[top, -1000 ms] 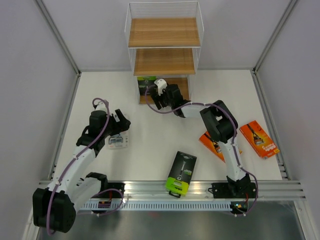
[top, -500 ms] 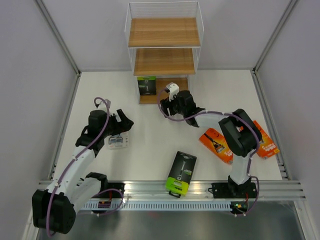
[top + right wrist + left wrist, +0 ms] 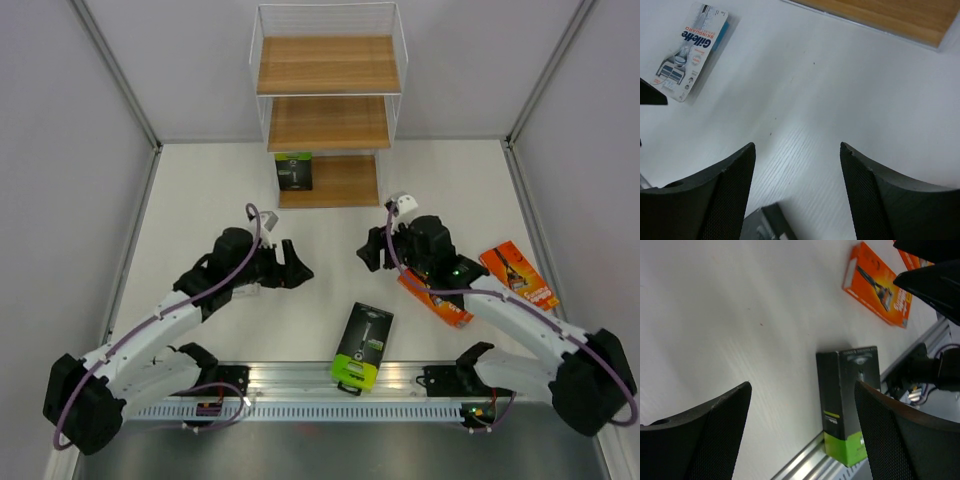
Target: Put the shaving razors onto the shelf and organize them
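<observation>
Left jaws: your left gripper (image 3: 293, 272) hangs over mid-tabletop, jaws wide apart, nothing between them.
Right jaws: your right gripper (image 3: 372, 250) faces it from the other side, jaws also apart and empty.
Shelf: the shelf (image 3: 328, 100) stands at the far edge. One shelved pack (image 3: 293, 171), black with a green end, sits at the left end of the lowest board. From above you can't tell whether it stands or lies flat.
Nearest pack: the black and lime pack (image 3: 847, 390) lies flat near the front rail, right in your left wrist view.
Orange packs: the near orange pack (image 3: 435, 293) is partly under your right arm, and the far orange pack (image 3: 518, 278) lies just beyond it.
Blister pack: the blister pack (image 3: 692, 50) lies flat on the tabletop (image 3: 330, 240), seen from the right wrist.
Handling: these look light, stiff and flat. The glossy faces are probably slippery.
Where to grip: go across the narrow width, pinching the long edges near the middle.
Watch for: a flat pack gives the jaws little height, so it may skid rather than lift.
</observation>
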`<state>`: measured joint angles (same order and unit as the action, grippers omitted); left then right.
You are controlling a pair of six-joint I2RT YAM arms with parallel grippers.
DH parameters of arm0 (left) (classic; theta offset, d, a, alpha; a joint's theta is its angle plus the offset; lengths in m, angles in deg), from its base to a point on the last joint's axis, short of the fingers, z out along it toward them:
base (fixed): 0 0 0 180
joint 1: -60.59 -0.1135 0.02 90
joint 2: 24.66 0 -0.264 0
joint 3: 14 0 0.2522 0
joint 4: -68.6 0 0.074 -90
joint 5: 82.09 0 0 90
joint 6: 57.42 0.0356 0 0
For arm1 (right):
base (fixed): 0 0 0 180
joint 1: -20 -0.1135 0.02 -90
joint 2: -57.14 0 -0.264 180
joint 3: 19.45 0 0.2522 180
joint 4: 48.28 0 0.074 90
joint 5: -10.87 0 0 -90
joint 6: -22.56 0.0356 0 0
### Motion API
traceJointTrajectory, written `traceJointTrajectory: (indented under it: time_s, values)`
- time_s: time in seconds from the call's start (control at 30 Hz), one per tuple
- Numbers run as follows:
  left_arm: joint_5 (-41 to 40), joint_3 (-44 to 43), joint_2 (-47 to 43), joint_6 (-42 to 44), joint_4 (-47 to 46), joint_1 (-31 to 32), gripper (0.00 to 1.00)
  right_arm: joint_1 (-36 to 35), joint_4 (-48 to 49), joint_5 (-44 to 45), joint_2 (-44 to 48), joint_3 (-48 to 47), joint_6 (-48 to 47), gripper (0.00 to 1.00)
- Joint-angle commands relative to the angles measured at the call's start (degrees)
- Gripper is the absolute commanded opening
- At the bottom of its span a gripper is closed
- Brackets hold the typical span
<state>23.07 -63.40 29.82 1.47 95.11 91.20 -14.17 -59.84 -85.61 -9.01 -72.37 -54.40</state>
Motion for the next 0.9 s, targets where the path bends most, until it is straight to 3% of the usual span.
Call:
traceJointTrajectory:
  time_s: [0.0,0.17,0.3,0.5,0.67,0.8,0.87]
  values:
    - [-2.2,0.1,0.3,-5.7,-1.5,7.5,0.88,-0.2,-18.5,2.3,11.7,2.4,9.5,0.74]
    - [-4.4,1.6,3.2,-12.2,-1.9,19.0,0.88,-0.4,-33.6,2.0,26.0,6.1,20.6,0.74]
    - [-6.2,1.7,6.2,-17.6,-0.6,25.4,0.87,-0.5,-35.9,0.3,33.9,10.8,25.2,0.72]
    - [-9.6,1.0,9.5,-23.4,-0.2,31.3,0.84,-0.5,-31.2,-2.6,29.2,13.4,28.4,0.68]
    - [-7.2,-1.1,16.4,-22.2,-3.8,33.7,0.81,-1.3,-37.2,-2.3,22.8,10.8,28.9,0.66]
    - [-5.7,-3.4,22.2,-20.1,-5.5,33.7,0.77,-2.4,-41.1,-2.7,24.3,10.4,30.3,0.65]
    - [-5.0,-4.4,24.5,-19.8,-7.5,33.7,0.75,-2.7,-38.1,-4.2,26.6,14.0,32.8,0.62]
